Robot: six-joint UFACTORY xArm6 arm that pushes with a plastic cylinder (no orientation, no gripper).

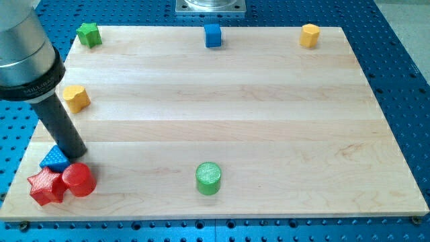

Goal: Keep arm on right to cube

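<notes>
The arm's upper body is cut off at the view's top-left. My tip (76,152) holds nothing — it touches the blue block (54,160), a triangular prism, just lower-left. The blue cube (213,35) sits far to its upper right.

No legible text, label, brand, number or sign appears on the wooden board (222,101) or on any block. A faint line of light marking runs around the dark band of the arm housing (30,84) at the view's left. Its characters are too small and blurred to read.
</notes>
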